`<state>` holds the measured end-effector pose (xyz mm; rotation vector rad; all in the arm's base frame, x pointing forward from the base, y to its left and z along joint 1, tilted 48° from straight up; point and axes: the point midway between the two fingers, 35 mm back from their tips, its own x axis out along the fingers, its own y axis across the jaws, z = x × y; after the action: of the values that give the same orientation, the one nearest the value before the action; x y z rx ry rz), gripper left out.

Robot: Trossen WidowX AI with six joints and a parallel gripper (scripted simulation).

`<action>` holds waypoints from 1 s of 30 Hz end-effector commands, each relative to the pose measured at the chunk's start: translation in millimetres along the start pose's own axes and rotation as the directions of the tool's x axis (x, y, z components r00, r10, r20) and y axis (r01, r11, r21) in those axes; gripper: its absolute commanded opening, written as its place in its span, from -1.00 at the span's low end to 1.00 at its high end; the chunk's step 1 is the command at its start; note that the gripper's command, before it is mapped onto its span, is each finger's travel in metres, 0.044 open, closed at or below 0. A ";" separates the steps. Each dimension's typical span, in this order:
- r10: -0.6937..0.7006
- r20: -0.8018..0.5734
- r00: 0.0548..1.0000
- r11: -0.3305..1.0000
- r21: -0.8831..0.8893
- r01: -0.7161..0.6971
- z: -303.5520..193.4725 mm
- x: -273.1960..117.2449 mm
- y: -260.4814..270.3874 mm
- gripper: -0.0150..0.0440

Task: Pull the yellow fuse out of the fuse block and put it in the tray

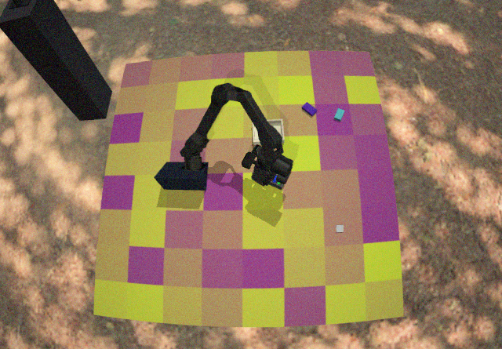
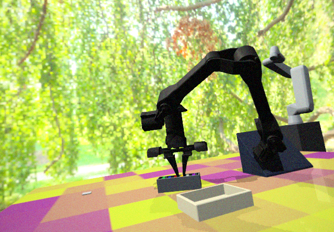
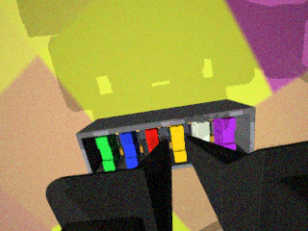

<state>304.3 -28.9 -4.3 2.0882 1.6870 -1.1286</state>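
The yellow fuse (image 3: 180, 156) stands in its slot in the grey fuse block (image 2: 179, 185) (image 3: 168, 116). Red (image 3: 151, 139) and white (image 3: 199, 131) fuses flank it; blue (image 3: 128, 146), green (image 3: 105, 151) and purple (image 3: 224, 132) ones stand farther out. My gripper (image 2: 181, 174) (image 3: 176, 142) points down, slightly open, its narrow fingertips at the block's top on either side of the yellow fuse, with small gaps in the wrist view. Whether a fingertip touches a neighbour is unclear. The pale tray (image 1: 282, 126) (image 2: 224, 205) is empty in the exterior view, beside the block.
A dark purple piece (image 1: 309, 109) and a teal piece (image 1: 339, 114) lie beyond the tray. A small light grey piece (image 1: 340, 228) (image 2: 86, 193) lies apart from the block. A second, grey arm (image 2: 301, 89) stands on a dark pedestal (image 1: 60, 53) off the table.
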 end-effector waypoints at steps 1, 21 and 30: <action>-0.003 -0.004 1.000 1.000 0.008 0.003 0.5 1.5 -1.1 -0.25; -0.001 0.000 1.000 1.000 0.001 0.001 0.2 -0.8 -0.3 -0.49; -0.001 0.000 1.000 1.000 0.002 0.001 0.3 -5.2 0.0 -0.49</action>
<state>302.9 -30.9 -2.8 2.0954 1.6902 -1.1367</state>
